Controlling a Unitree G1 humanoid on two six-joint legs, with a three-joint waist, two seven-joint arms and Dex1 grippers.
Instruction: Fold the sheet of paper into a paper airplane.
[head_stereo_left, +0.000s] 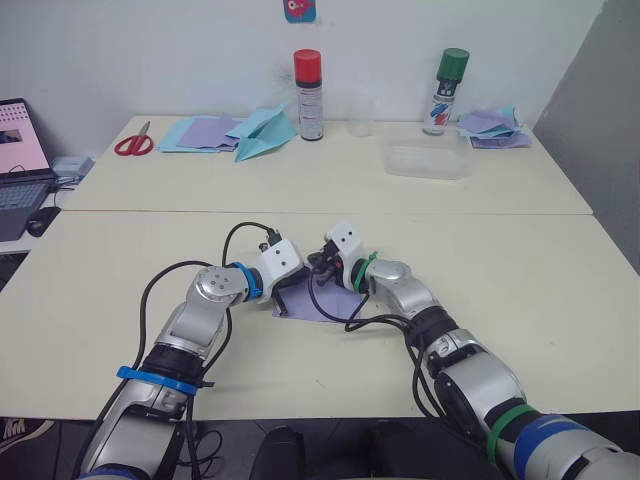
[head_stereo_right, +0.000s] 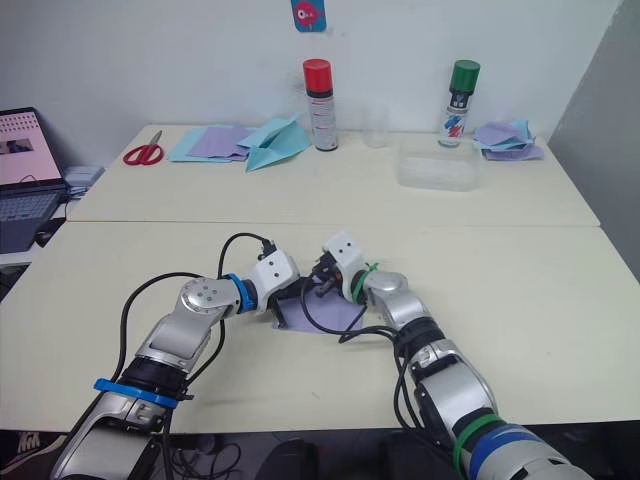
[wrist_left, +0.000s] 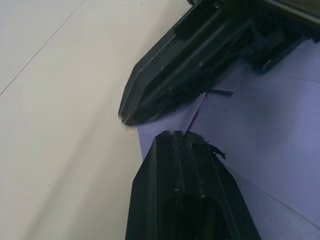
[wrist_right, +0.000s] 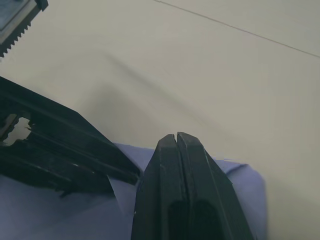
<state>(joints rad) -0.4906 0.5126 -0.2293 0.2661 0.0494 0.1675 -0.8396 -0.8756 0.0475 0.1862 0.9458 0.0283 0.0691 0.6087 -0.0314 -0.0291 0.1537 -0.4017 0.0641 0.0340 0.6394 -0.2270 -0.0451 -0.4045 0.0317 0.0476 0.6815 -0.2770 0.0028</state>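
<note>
Sheet of paper (head_stereo_left: 318, 304): flat on near counter (head_stereo_left: 560, 300), both grippers, left (wrist_left: 172, 137) and right (wrist_right: 176, 137), pressed together on its far edge; risk: sheet sliding or tearing under uneven pressure.

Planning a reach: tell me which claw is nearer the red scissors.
Left. The left claw sits on the purple sheet, on the side towards the scissors; the right claw is farther across.
</note>
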